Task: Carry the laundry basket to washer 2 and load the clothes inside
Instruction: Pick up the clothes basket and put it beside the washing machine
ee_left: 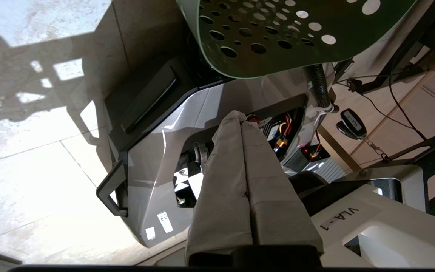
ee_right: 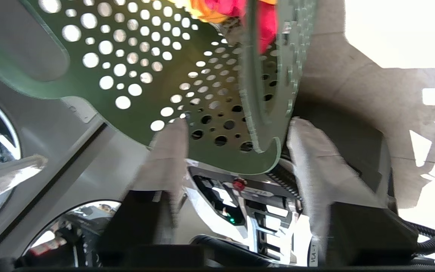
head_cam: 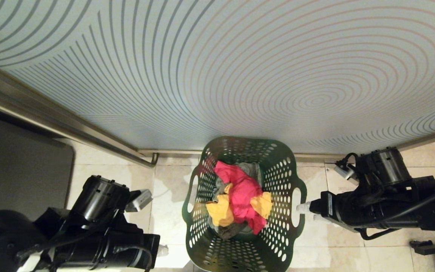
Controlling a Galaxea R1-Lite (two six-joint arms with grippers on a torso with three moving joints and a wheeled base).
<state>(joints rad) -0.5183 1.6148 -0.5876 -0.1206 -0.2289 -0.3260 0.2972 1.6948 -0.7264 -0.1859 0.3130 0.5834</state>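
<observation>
Closest to the camera in the head view, the left gripper (head_cam: pixel 162 250) sits low on the left, just off the near left corner of the laundry basket (head_cam: pixel 283 177) and not touching it. The left wrist view shows its cloth-covered fingers (ee_left: pixel 225 166) pressed flat together, clenched on nothing, with the robot's grey base (ee_left: pixel 153 166) underneath and the basket's green holed side above.

The basket itself stands on the pale tiled floor (head_cam: pixel 172 189) right in the middle, between both arms. It's dark green, full of round holes, with oval handle cut-outs on the left and right sides. Inside is a heap of clothes (head_cam: pixel 240 196): pink on top, yellow bits either side, something grey underneath.

The right gripper (head_cam: pixel 305 211) is on the basket's right side, tips right at the handle cut-out. From the right wrist view its fingers (ee_right: pixel 315 158) are spread apart, released, with the basket's lower edge (ee_right: pixel 202 113) sitting in the gap between them, so not clamped.

Further back, a metal rail (head_cam: pixel 51 117) runs along the foot of a pale wall (head_cam: pixel 240 68) patterned with curved stripes. A dark grey machine (head_cam: pixel 21 162) fills the far left.
</observation>
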